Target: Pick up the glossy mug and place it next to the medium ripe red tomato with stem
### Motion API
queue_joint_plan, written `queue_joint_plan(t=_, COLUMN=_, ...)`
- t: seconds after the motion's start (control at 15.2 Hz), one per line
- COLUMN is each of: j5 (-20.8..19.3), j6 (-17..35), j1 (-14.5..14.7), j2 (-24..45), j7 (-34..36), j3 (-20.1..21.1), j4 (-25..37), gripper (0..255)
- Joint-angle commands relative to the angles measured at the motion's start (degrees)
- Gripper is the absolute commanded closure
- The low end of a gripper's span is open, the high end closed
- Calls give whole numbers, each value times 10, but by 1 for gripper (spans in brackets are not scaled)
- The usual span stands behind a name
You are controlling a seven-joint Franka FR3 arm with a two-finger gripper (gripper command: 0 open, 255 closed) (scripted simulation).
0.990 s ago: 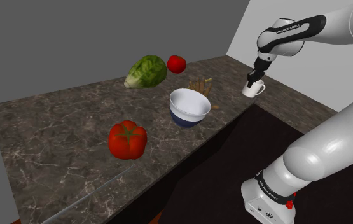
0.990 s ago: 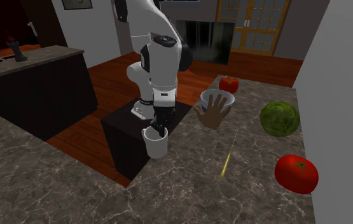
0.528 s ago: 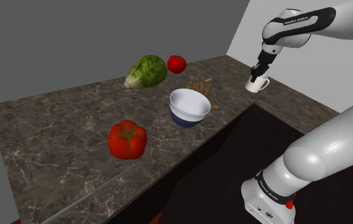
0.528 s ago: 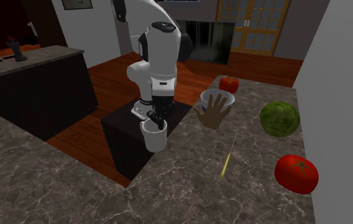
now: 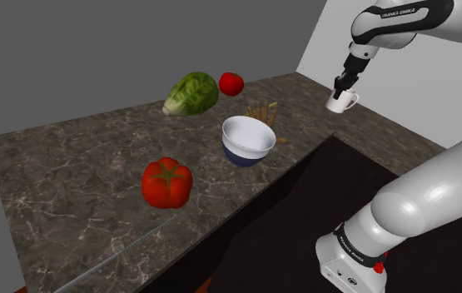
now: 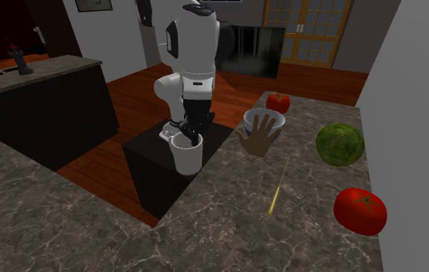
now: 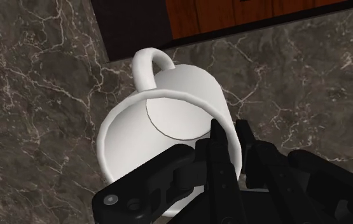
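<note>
**Mug pinched by rim, both tomatoes well off toward shoulder view's left**

Gripper (image 7: 230, 130) was closed on the wall of the white mug (image 7: 168, 108): one finger inside the cup, one outside, rim clasped between them. The handle sat on the far side of the rim from the pinch. The mug hung mouth-up under the hand, and judging by the shoulder view it was clear of the dark marble counter (image 5: 71, 166), over the counter's right end in that view.

Next out from the mug came a wooden hand-shaped piece (image 5: 264, 111) and a white bowl with a blue base (image 5: 247, 137), both between the mug and the produce. Beyond them were a small red tomato (image 5: 231, 83) just beside a lettuce head (image 5: 191, 91), then, furthest away, a large red tomato with a leafy green stem (image 5: 166, 181) top, well apart and nearer the counter's front edge.

Couldn't tell for sure which tomato the task meant. Either way the carry ran toward the shoulder view's left, and the line to the large tomato crossed the bowl. My guess: keep the mug high over the bowl rim.
</note>
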Motion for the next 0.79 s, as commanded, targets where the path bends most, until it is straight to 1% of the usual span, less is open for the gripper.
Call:
queue_joint_plan(t=0.0, j5=-1, j6=-15, j1=1, j2=-4, j7=1, j3=2, j4=12, gripper=255)
queue_joint_plan(t=0.26, j5=-1, j6=-39, j1=1, j2=-7, j7=0, j3=4, j4=33, gripper=255)
queue_joint_plan(t=0.46, j5=-16, j6=-42, j1=13, j2=-51, j7=49, j3=34, j4=-10, gripper=255)
queue_joint_plan(t=0.73, j5=-25, j6=-49, j1=27, j2=-101, j7=111, j3=76, j4=-59, gripper=255)
